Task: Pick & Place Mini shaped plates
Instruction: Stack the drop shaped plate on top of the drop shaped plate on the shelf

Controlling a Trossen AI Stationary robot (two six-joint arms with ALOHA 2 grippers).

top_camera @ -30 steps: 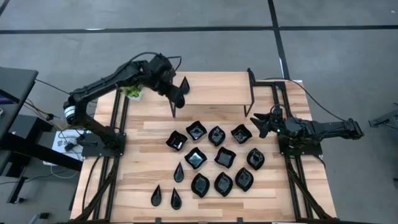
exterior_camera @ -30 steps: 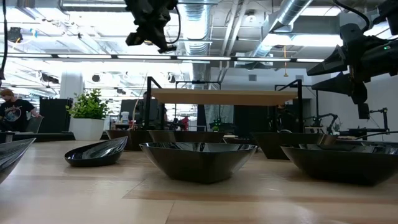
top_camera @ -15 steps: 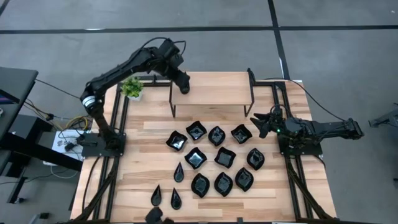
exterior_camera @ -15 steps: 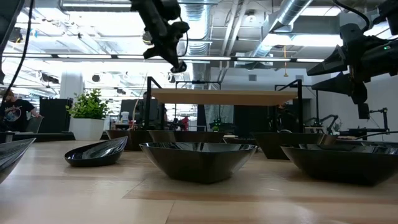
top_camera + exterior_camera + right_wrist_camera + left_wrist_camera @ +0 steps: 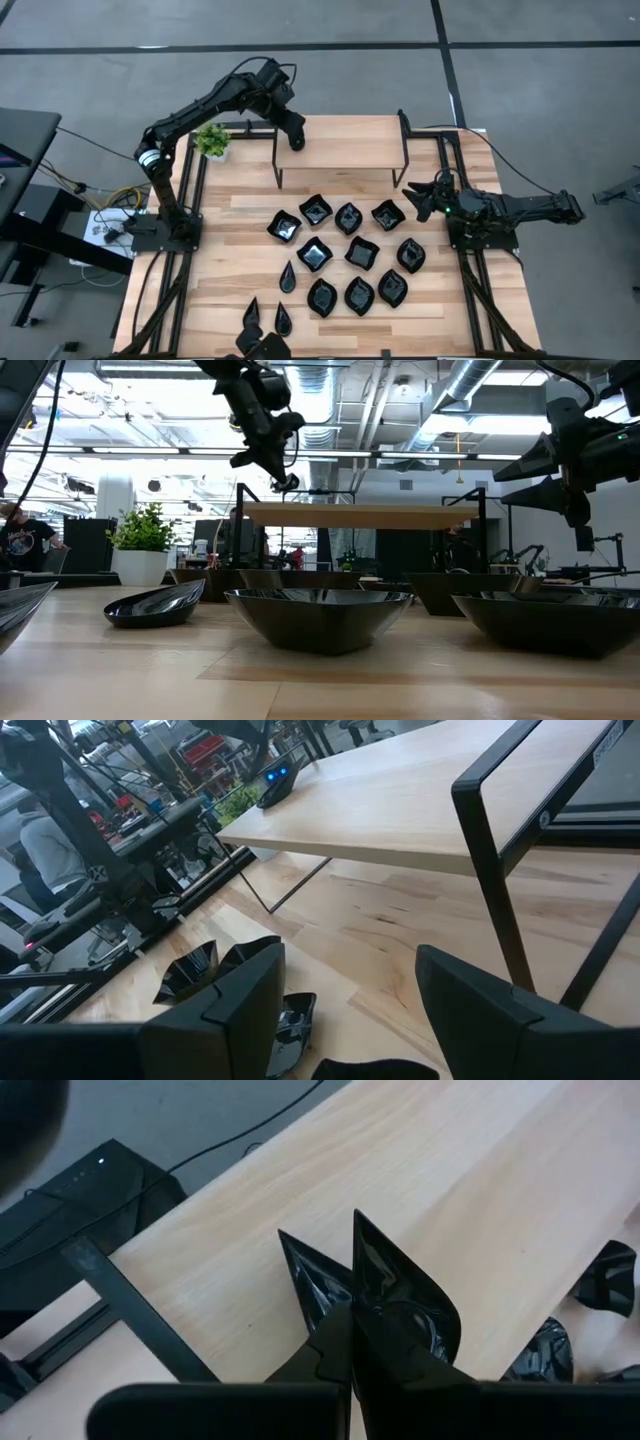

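Raised wooden shelf (image 5: 345, 142), potted plant (image 5: 212, 142)

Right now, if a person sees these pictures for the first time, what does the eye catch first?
First, the cluster of glossy black plates spread over the near half of the wooden table. Then the left gripper, held above the raised shelf at the far side, shut on a small black plate. The right gripper waits open at the table's right edge.

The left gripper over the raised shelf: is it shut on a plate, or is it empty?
Shut on a plate. In the left wrist view the left gripper fingers pinch a glossy black teardrop plate above the shelf.
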